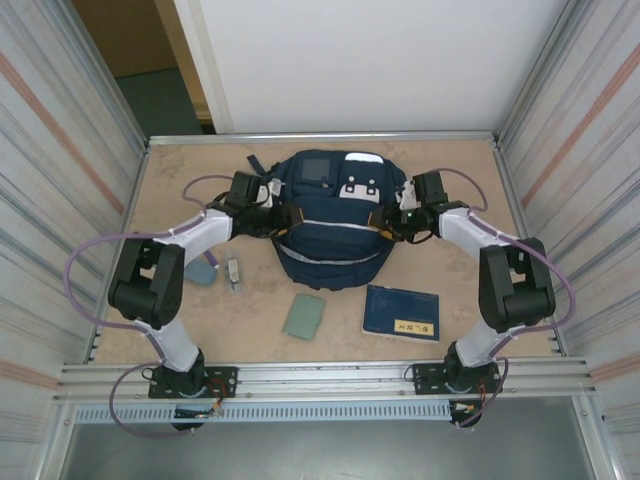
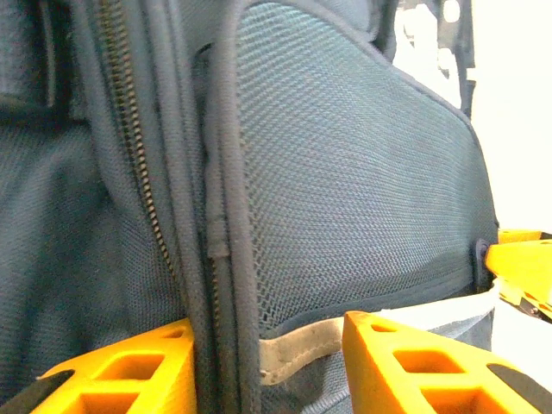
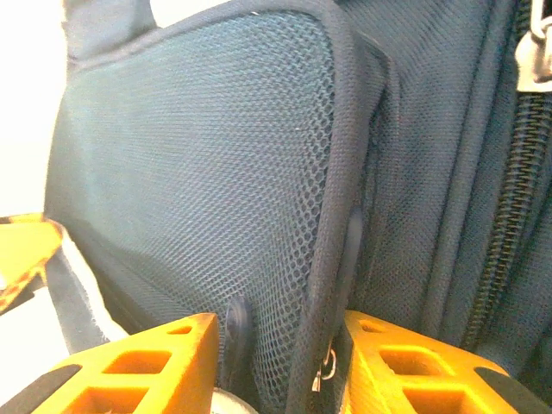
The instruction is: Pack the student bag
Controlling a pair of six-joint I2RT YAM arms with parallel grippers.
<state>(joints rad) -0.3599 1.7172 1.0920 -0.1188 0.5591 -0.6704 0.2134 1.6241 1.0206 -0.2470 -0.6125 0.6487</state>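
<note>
Student bag (image 1: pixel 328 225) is the big navy backpack lying on the counter (image 1: pixel 480 200), middle to far side, but let me go front to back.

Closest to the arm bases there's a flat dark blue book (image 1: pixel 401 312) with a yellow label, off to the right. Just left of it is a flat green pouch-looking thing (image 1: pixel 303 316). A bit further in on the left, a small teal item (image 1: pixel 202 272) sits partly under the left arm, with a small metallic bit (image 1: pixel 233 272) beside it. None of these touch the bag.

Then the bag itself, front side up, with thin pale stripes across it. Its white buckle patch (image 1: pixel 358 186) and small grey square panel (image 1: pixel 315 168) are toward the far end.

Both arms reach in from either side. The left tool (image 2: pixel 269 326) is up against the bag's left flank, its orange fingers straddling the dark piping and the bottom of a mesh side pocket (image 2: pixel 362 172). A tan strap edge (image 2: pixel 297 349) runs between them and a zipper (image 2: pixel 129 147) is off to one side.

The right tool (image 3: pixel 280 332) mirrors that on the other flank, with the mesh pocket's rim between its fingers. Fabric fills both gaps, but honestly I can't tell if either one is actually squeezing or just sitting around it.
</note>
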